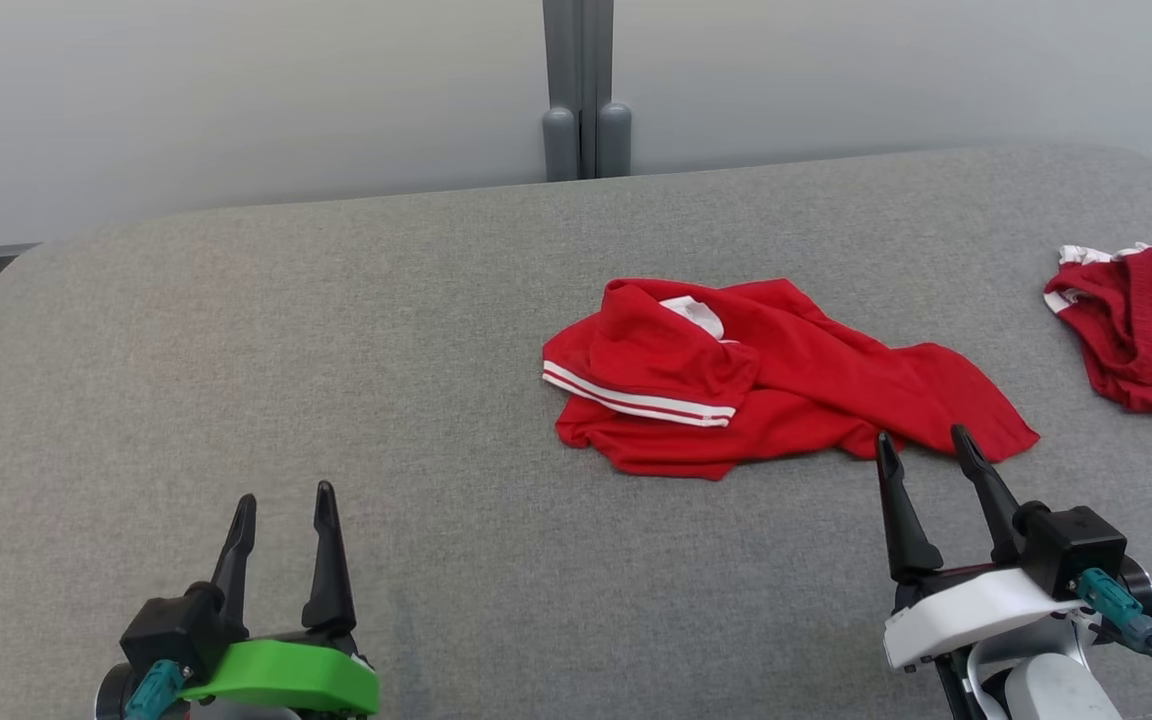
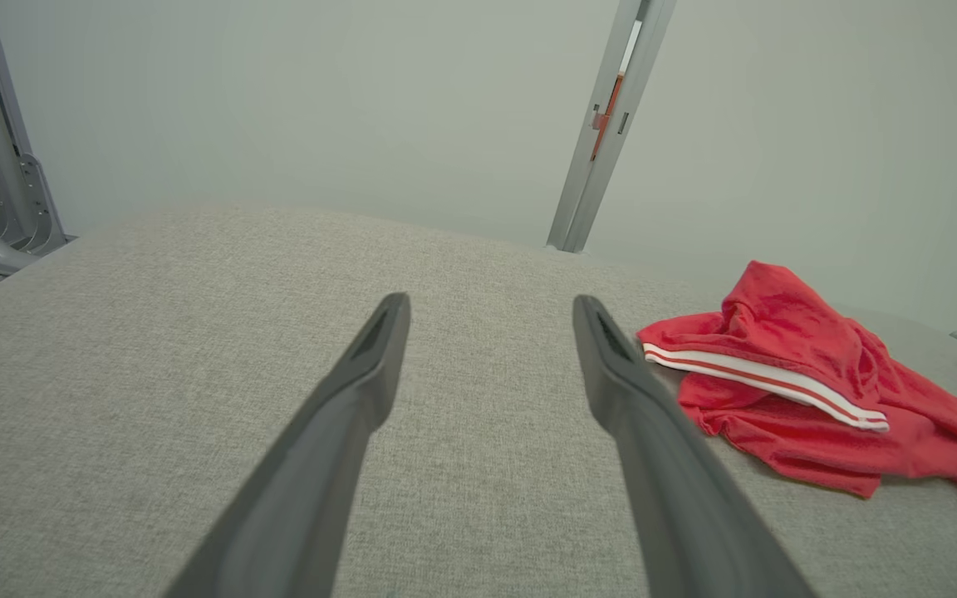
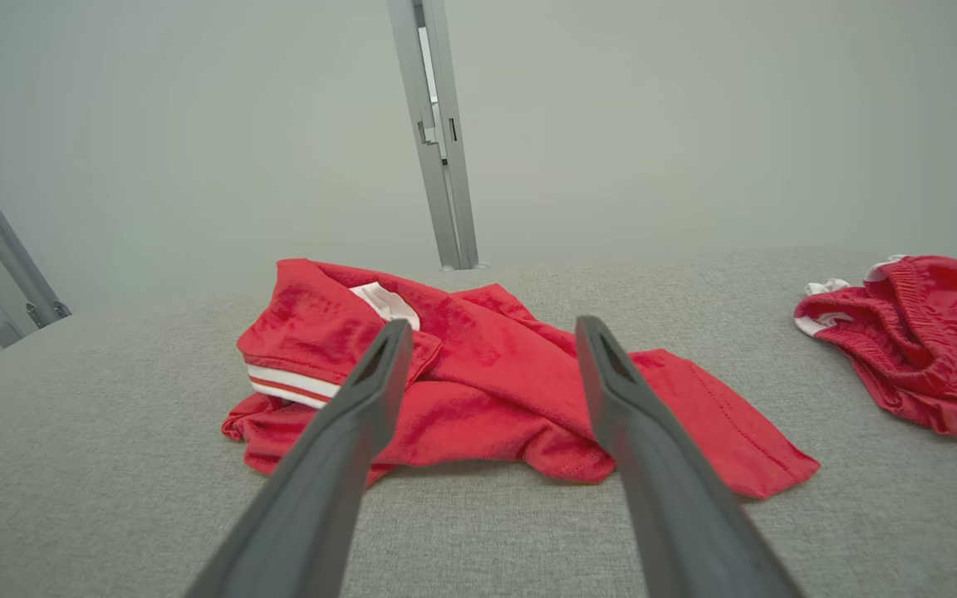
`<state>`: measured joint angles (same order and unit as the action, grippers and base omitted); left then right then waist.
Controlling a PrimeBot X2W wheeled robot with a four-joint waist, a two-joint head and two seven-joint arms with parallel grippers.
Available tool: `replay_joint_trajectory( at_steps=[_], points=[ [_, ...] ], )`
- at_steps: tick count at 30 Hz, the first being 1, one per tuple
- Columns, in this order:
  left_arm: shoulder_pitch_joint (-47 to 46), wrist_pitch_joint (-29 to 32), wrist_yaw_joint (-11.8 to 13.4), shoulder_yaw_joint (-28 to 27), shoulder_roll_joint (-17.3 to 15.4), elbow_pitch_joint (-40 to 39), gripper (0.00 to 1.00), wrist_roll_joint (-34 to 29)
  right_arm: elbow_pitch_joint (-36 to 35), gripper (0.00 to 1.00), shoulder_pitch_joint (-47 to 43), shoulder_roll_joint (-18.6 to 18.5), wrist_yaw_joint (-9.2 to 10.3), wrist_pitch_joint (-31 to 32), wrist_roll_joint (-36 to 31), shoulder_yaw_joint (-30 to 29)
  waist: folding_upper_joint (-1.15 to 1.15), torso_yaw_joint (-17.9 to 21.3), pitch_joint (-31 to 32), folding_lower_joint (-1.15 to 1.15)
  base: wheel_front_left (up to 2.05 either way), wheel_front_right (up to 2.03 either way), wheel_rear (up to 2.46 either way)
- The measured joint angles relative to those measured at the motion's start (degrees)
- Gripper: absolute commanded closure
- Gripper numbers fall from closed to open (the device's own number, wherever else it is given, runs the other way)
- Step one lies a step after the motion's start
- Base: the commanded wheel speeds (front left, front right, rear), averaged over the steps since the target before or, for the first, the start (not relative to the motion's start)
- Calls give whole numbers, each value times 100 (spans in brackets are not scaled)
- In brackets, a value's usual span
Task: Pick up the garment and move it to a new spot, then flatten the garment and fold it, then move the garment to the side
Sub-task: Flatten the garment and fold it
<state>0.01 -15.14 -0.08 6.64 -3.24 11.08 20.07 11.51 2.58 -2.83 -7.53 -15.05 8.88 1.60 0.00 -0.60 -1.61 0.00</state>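
On the grey surface (image 1: 386, 330), the garment (image 1: 796, 385) is found crumpled just beyond the right gripper (image 1: 923, 437), a darker red cloth (image 1: 1146, 335) farther right.

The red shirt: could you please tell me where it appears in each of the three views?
Head view: shirt right of centre, just beyond the right gripper.
Left wrist view: shirt at the right side, mid-height.
Right wrist view: shirt in the centre, behind the fingers.
Shared landmark: the grey post behind it.

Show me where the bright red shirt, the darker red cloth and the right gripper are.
bright red shirt (image 1: 806, 375): head view, on its crumpled red body.
darker red cloth (image 1: 1151, 330): head view, on its red middle.
right gripper (image 1: 921, 436): head view, midway between the tips of its open jaws.
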Motion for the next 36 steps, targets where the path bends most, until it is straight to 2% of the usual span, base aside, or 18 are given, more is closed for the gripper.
replay_joint_trajectory(
  at_steps=[13, 25, 36],
  points=[
    [-104, 0, -91, -14, 26, -2, 0, -105, 229, 0, 252, 1, 0, -1, -153, 22, 0, -180, -233, 0, 0, 0, 0],
    [-334, 0, -83, 162, 34, 15, 0, -92, 2152, 0, 1398, 2, 0, 0, -146, 189, 0, -791, -610, 0, 0, 0, 0],
    [-333, 0, -41, 245, 35, 27, 0, -53, 3159, 0, 1989, 4, 0, 0, -41, 299, 0, -1335, -729, 0, 0, 0, 0]
  ],
)
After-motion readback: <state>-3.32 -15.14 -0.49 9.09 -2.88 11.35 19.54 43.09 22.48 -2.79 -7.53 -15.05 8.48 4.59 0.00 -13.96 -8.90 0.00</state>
